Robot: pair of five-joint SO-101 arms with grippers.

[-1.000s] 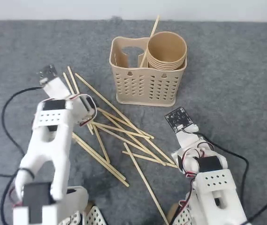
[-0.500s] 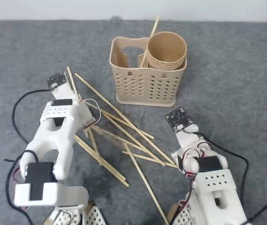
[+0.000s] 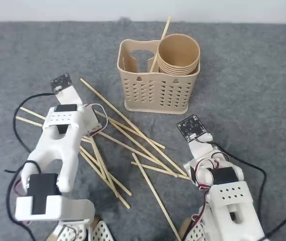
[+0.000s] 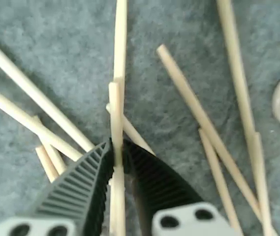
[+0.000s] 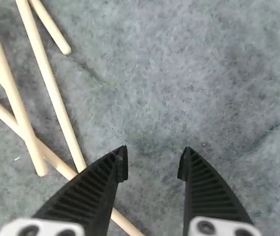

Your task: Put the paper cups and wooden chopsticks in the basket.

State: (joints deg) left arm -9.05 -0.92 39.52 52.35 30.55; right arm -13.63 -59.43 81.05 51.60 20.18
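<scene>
Gripping one chopstick [image 4: 116, 103], left gripper [image 4: 117, 147] sits low over the grey carpet [image 3: 253, 75], jaws clenched on it among the loose chopsticks [image 3: 132, 138]. These lie scattered and crossed between the two arms, in front of the basket [image 3: 155, 93]. Cups [image 3: 179, 52] are stacked in the basket's right-hand compartment, seen from the high view. One stick [image 3: 162, 35] leans upright just beside them, inside the basket. Right gripper [image 5: 152, 162] is spread open over bare carpet, with sticks just beside it.
</scene>
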